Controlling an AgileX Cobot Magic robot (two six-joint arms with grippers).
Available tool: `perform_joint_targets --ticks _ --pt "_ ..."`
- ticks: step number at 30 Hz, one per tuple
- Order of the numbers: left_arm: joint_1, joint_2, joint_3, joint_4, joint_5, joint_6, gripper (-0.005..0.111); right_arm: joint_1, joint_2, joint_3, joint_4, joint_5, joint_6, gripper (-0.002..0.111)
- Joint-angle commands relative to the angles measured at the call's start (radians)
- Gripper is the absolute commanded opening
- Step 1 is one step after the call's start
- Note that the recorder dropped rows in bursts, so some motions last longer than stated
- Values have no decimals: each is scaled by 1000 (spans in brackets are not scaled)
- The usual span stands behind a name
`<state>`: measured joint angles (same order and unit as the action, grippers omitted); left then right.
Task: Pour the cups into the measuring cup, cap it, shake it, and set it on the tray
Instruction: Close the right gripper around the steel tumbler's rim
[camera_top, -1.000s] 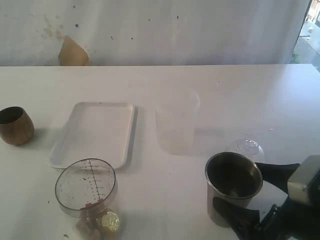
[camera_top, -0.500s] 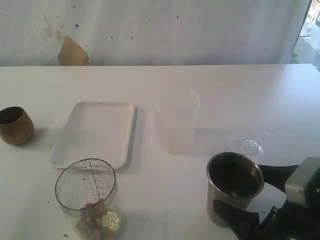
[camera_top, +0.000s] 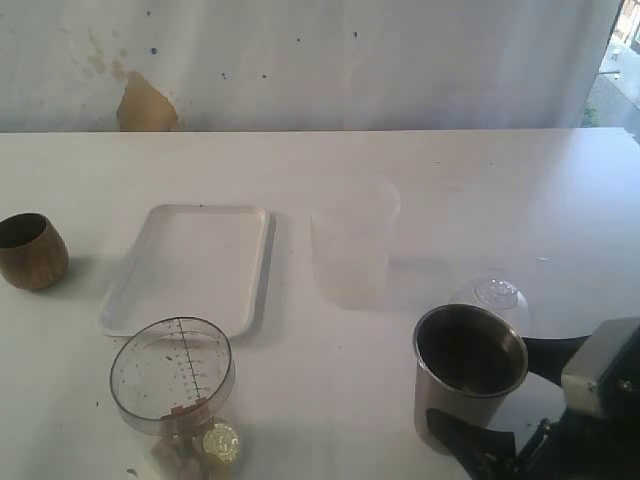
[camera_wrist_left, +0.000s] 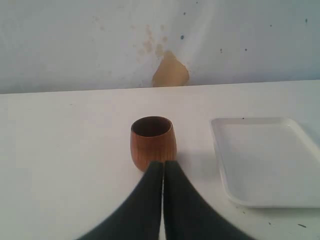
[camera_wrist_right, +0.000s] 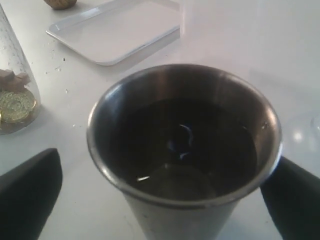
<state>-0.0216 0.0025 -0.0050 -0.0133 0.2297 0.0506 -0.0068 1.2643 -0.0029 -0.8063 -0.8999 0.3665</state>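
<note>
The steel tumbler (camera_top: 470, 375) stands near the front right with dark liquid inside (camera_wrist_right: 185, 145). My right gripper (camera_top: 507, 400) is open, one finger on each side of the tumbler, and a gap shows at the fingers (camera_wrist_right: 30, 195). The brown cup (camera_top: 30, 250) stands at the far left. My left gripper (camera_wrist_left: 162, 165) is shut and empty high above the table, well short of the brown cup (camera_wrist_left: 152, 142); it is out of the exterior view. The clear measuring cup (camera_top: 172, 375) with its scale line stands front left, holding a gold coin and small bits. The white tray (camera_top: 190, 265) lies behind it.
A frosted beaker (camera_top: 352, 245) stands mid-table, right of the tray. A clear domed lid (camera_top: 492, 297) lies just behind the steel tumbler. A stained white wall runs along the table's far edge.
The right gripper has slid slightly down and left around the steel tumbler, which has shifted a touch. Nothing else has moved.
</note>
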Motion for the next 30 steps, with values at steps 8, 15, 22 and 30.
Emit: perform_joint_targets --ticks 8,15,22,30 --pt "-1 -3 5 5 -3 -3 1 -4 125 3 10 -49 -110 105" --pt "-1 -3 5 5 -3 -3 1 -4 187 -10 77 -96 -127 105" --pt "-1 -3 5 5 -3 -1 1 -4 273 -12 77 -163 -172 105" --pt "-1 -3 5 5 -3 -1 1 -4 379 -60 78 -188 -187 105"
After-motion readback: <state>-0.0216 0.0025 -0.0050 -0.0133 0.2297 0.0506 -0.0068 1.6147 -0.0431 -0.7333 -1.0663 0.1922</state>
